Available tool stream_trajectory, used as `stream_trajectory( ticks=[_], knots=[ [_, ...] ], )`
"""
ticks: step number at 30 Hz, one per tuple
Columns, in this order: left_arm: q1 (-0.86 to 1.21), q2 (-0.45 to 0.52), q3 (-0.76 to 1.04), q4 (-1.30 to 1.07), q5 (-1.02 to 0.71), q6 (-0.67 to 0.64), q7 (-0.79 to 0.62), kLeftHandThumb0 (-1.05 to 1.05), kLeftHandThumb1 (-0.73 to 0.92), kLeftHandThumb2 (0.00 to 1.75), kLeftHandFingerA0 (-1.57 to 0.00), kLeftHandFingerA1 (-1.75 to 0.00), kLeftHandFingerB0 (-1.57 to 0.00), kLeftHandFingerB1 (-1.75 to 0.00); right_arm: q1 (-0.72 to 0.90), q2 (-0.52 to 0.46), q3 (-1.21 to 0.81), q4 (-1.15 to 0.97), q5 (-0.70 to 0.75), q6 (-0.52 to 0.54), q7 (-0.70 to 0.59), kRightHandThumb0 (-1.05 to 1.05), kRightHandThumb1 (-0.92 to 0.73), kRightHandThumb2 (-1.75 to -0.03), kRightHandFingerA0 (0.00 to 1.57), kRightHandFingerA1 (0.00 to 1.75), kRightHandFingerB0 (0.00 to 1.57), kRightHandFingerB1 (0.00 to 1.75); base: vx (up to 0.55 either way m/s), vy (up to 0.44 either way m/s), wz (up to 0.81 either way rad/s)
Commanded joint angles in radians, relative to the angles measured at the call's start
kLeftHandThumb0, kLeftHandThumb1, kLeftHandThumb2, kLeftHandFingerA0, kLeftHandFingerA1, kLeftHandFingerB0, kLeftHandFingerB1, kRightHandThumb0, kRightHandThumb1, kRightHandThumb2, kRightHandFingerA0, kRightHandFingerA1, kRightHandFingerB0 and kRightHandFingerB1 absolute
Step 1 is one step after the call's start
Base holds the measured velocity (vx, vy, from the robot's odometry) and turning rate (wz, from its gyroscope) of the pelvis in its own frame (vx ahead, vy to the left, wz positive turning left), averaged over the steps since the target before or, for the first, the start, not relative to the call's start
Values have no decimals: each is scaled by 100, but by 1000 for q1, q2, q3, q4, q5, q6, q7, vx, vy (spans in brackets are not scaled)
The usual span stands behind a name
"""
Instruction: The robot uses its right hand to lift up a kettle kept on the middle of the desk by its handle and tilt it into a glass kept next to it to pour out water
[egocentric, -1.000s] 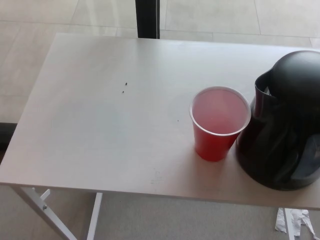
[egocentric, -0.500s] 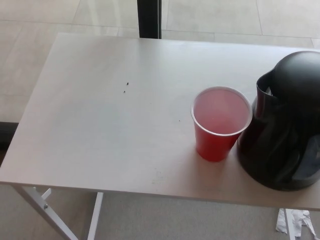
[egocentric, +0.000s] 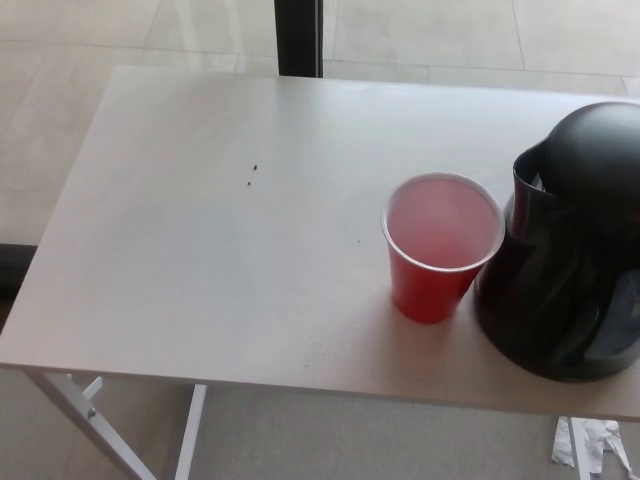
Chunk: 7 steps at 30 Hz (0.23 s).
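1. A pale, whitish desk top (egocentric: 200, 250) fills most of the head view.
2. White metal legs (egocentric: 75, 410) show under its near-left edge.
3. Beyond the far edge lies a light tiled floor (egocentric: 420, 30).
4. A dark upright post (egocentric: 298, 38) stands there.
5. Crumpled white paper (egocentric: 590, 445) lies on the floor at lower right.

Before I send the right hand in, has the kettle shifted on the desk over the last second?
No. The kettle sits beside the red cup exactly as before, spout by the cup's rim; the slight picture shift is the camera's.
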Motion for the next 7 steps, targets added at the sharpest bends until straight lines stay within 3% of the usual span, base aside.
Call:
stream_trajectory(
  ticks=[1, 7],
  knots=[
    [1, 4, 5, 6, -8, -22, 0, -105, 73, 98, -69, -62, -51, -81, 7, -22, -4, 2, 15, 8, -1, -85, -43, -68, 0, 0, 0, 0, 0, 0, 0],
    [1, 5, 5, 6, -8, -22, 0, -105, 73, 98, -69, -62, -51, -81, 8, -23, -3, 2, 17, 7, -2, -85, -43, -68, 0, 0, 0, 0, 0, 0, 0]
  ],
)
